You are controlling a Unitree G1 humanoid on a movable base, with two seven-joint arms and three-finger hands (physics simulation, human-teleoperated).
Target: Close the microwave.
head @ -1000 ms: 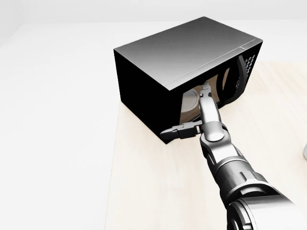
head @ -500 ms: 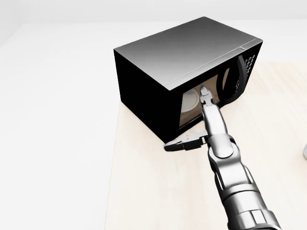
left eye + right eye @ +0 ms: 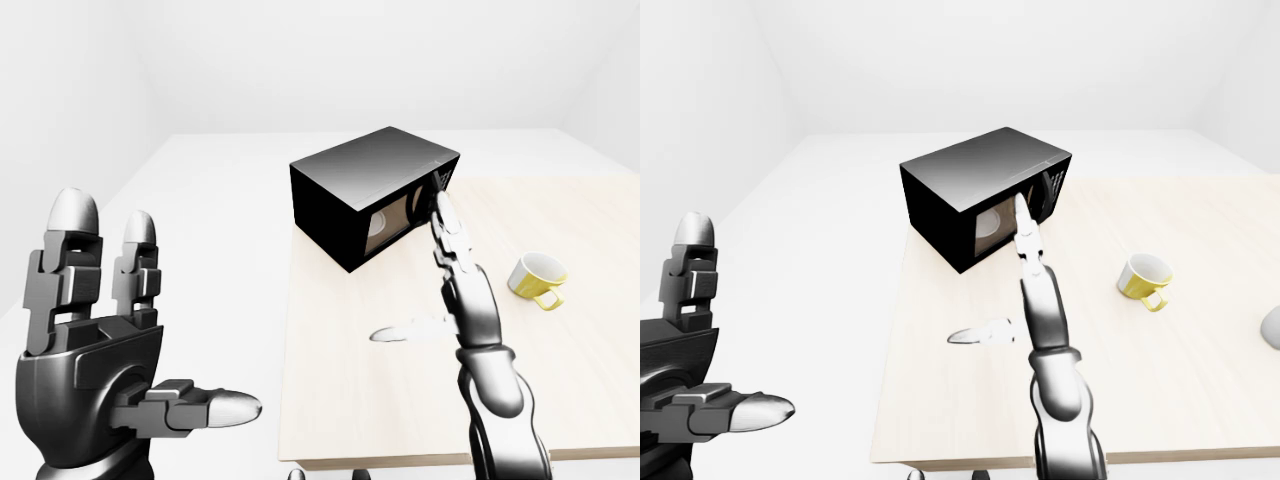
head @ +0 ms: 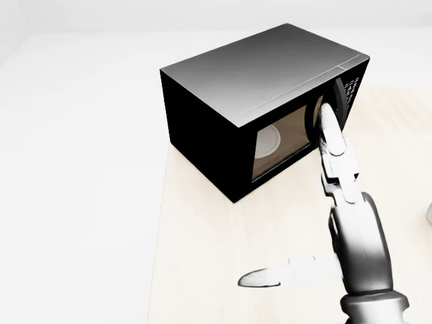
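The black microwave stands on the pale wooden table, at the table's top left in the head view. Its door lies flush with its face, and a white plate shows through the window. My right hand is open. Its fingers stretch flat up to the door's right edge by the dark handle, and the thumb sticks out to the left. I cannot tell whether the fingers touch the door. My left hand is open and raised at the far left, off the table.
A yellow mug stands on the table to the right of my right arm. A grey object shows at the right edge of the right-eye view. The table's left edge runs just left of the microwave.
My right hand has drawn back from the door window and shifted right. Its fingertips now lie by the handle, and the thumb has dropped lower in the head view. The microwave has not moved.
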